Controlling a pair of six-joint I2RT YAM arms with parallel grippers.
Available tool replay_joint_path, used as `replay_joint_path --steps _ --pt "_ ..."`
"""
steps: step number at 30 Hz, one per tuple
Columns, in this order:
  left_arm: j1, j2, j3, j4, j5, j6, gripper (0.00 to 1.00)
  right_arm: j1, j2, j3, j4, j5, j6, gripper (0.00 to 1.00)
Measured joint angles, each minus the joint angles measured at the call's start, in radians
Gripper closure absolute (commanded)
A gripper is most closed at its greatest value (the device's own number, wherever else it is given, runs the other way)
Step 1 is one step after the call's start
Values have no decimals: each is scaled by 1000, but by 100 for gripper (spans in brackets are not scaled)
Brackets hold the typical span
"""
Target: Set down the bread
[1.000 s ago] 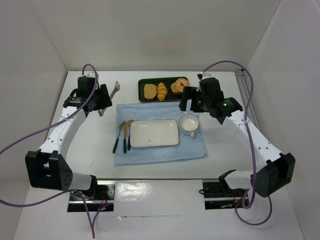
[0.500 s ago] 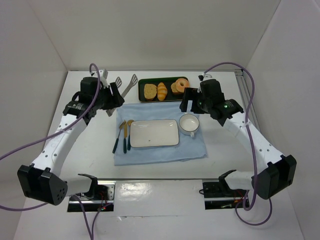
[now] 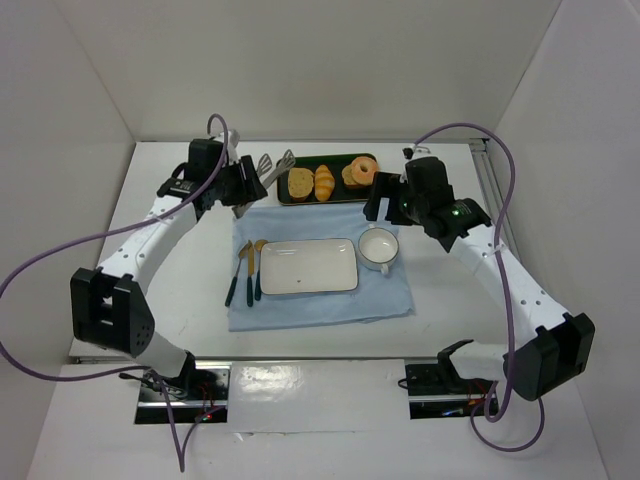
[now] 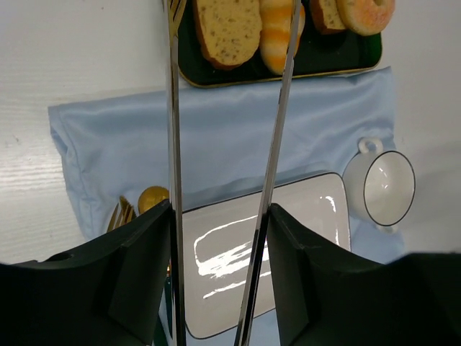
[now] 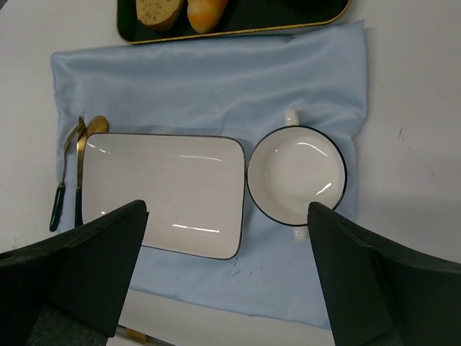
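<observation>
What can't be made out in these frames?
- Left wrist: top edge cuts off tips of the tongs and far end of the bread.
- Top external: too small to tell whether tongs touch bread.
- Right wrist: top edge crops the tray; doughnuts out of frame.

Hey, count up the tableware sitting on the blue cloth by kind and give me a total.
Plate: 1
Cup: 1
Fork: 1
Spoon: 1
Knife: 1
Total: 5
</observation>
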Motion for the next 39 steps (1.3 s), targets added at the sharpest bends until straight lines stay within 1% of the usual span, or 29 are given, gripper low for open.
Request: replay_joint_path --steps 4,9,14,25,39 --pt "0 47 50 24 21 -14 36 -11 0 0 12 -2 0 1" --pt "0 106 66 40 39 -19 36 -32 0 0 33 -8 0 1" --pt "-4 162 67 42 46 -19 37 -49 0 0 37 -17 -1 1" --pt "-11 226 67 59 49 -18 37 -70 0 0 40 -36 -5 1" --pt "-11 307 67 71 39 -16 37 -71 0 0 39 -35 -19 1"
